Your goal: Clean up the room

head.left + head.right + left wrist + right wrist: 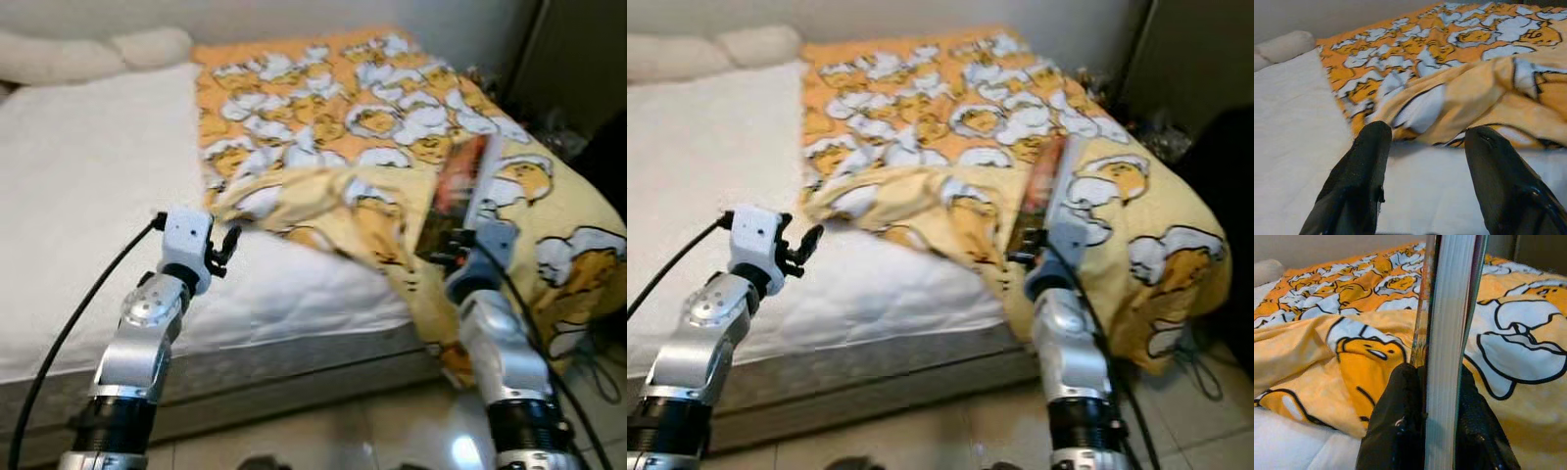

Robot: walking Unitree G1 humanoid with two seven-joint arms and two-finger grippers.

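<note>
A thick book [462, 188] with a red and dark cover stands on edge, held up over the yellow cartoon-print blanket [372, 108]. My right gripper [458, 243] is shut on the book's lower end; in the right wrist view the white page block [1449, 342] rises between the two black fingers [1396, 431]. My left gripper [225, 250] is open above the white mattress [88, 186], just short of the blanket's folded edge [1449, 103], with nothing between its fingers [1359, 181].
White pillows [88, 54] lie at the bed's head. The blanket hangs over the bed's right corner toward a tiled floor [372, 431]. Dark furniture and clutter [578, 88] stand at the far right. A cable [598, 377] lies on the floor there.
</note>
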